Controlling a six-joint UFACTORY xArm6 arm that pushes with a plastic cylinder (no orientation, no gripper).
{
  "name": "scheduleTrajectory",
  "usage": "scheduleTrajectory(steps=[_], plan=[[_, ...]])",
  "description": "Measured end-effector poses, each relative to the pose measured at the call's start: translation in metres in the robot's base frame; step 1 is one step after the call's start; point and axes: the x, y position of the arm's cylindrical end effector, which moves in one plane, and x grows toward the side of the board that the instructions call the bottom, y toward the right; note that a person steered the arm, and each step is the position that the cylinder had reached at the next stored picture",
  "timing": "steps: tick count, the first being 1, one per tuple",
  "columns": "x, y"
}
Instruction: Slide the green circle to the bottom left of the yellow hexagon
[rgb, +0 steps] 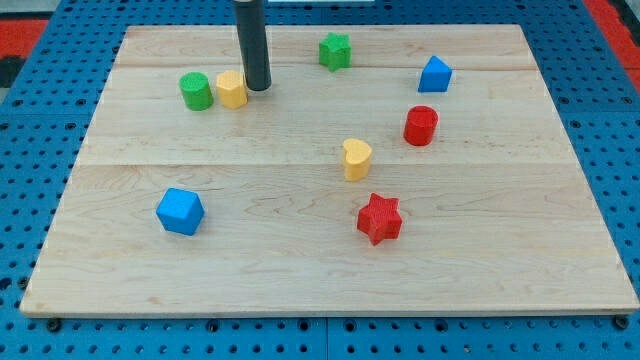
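Observation:
The green circle (196, 90) stands near the view's top left on the wooden board (300, 270). The yellow hexagon (232, 89) sits just to its right, almost touching it. My tip (259, 86) is down on the board right beside the yellow hexagon's right side, so the hexagon lies between the tip and the green circle.
A green star (335, 50) is at the top centre and a blue block (434, 74) at the top right. A red cylinder (421, 125), a yellow heart (356, 158) and a red star (380, 218) are right of centre. A blue cube (180, 211) is lower left.

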Motion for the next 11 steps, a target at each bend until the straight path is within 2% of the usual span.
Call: scheduleTrajectory(steps=[1, 2, 3, 4, 5, 6, 7, 9, 11], plan=[[-0.018, 0.015], [-0.064, -0.038], [-0.050, -0.115], [0.005, -0.115], [0.036, -0.102], [0.031, -0.125], [0.010, -0.113], [0.025, -0.077], [0.108, -0.014]])
